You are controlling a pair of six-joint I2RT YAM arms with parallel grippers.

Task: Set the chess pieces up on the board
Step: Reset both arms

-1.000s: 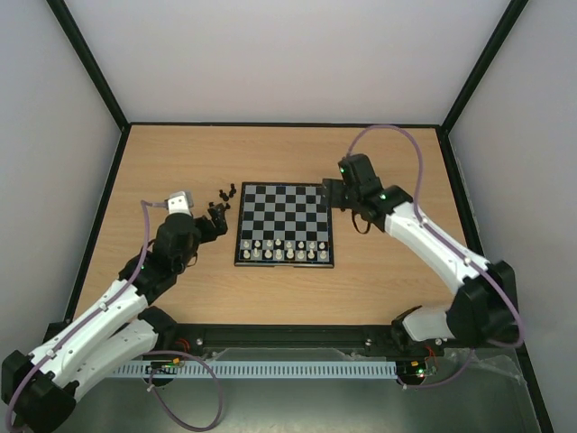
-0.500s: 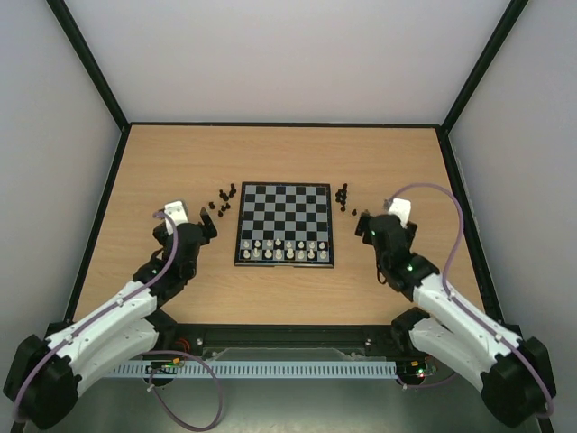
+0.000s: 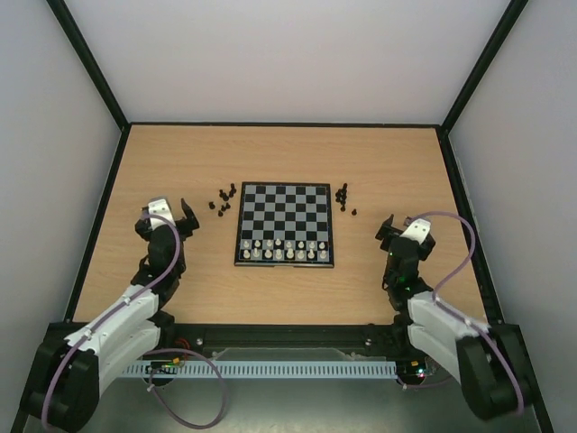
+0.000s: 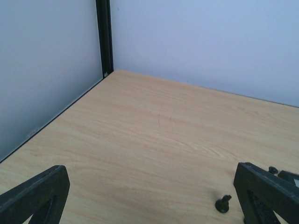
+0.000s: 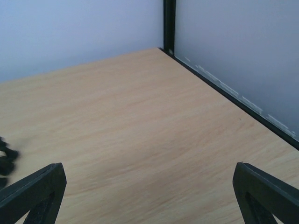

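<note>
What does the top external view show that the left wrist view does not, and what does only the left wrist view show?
Only the top external view: the whole black-and-grey checked chessboard, the pale whitish chess pieces in its two near rows, a cluster of black pieces right of the board, and the open right gripper. Only the left wrist view: a close look at one small black piece beside its own right finger. Both: the light wooden table, the grey walls and the open left gripper.
</note>
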